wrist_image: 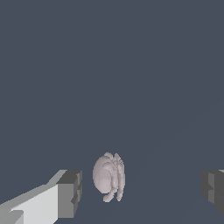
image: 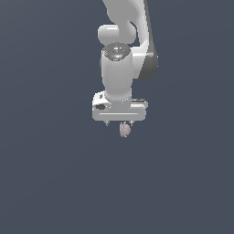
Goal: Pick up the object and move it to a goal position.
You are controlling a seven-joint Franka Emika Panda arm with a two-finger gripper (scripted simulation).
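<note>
The object (image: 124, 130) is a tiny pale pink ridged lump just below the white gripper (image: 119, 123) in the exterior view. In the wrist view the object (wrist_image: 109, 177) lies between the two grey fingertips (wrist_image: 70, 192), nearer one finger than the other, with a visible gap on each side. The gripper (wrist_image: 141, 191) is open, its jaws spread much wider than the object, and holds nothing. The arm comes down from above with the hand pointing straight down.
A plain dark grey-blue surface fills both views. No other objects, containers or edges show.
</note>
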